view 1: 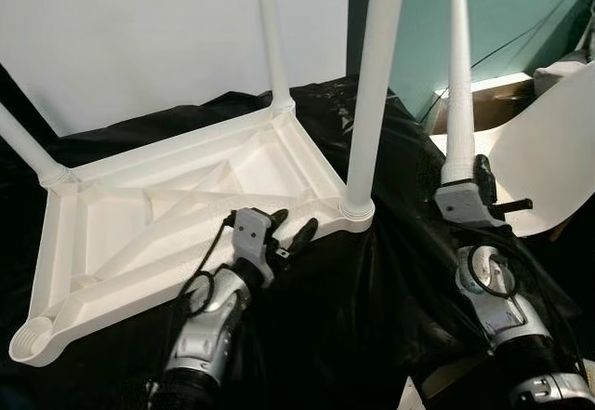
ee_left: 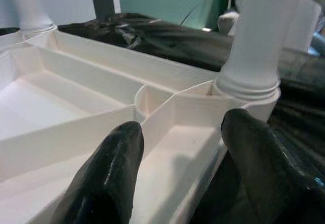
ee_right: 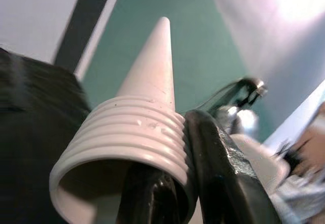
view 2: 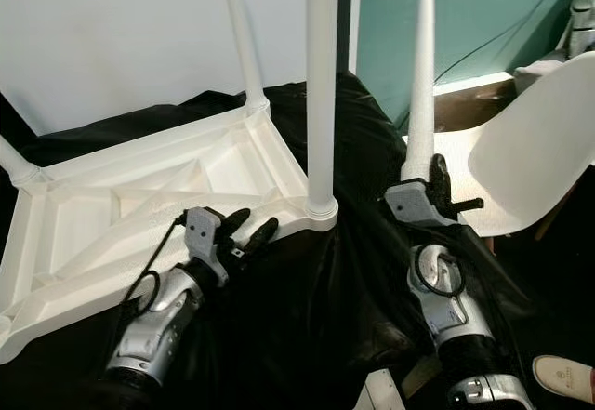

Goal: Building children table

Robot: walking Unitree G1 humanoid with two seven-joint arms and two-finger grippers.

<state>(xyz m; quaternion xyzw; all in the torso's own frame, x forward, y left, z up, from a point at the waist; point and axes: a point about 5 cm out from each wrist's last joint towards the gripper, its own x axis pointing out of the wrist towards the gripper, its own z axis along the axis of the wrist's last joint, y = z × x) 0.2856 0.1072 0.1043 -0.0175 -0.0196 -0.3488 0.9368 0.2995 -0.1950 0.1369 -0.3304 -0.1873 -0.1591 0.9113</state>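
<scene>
A white plastic children's table (view 1: 186, 205) lies upside down on a black cloth. Three white legs stand in its corner sockets, the nearest one (view 1: 372, 94) at the front right corner. The near left corner socket (view 1: 33, 340) holds no leg. My left gripper (view 1: 296, 227) is open at the table's front rim, its fingertips (ee_left: 114, 163) straddling the rim beside the nearest leg's base (ee_left: 249, 76). My right gripper (view 1: 479, 191) is shut on the threaded end of a fourth white leg (view 1: 458, 85), held upright to the right of the table.
A black cloth (view 1: 372, 298) covers the work surface. A white chair (view 2: 530, 150) stands at the right, close to my right arm. A white wall and a teal wall lie behind. A shoe (view 2: 562, 377) shows at the lower right.
</scene>
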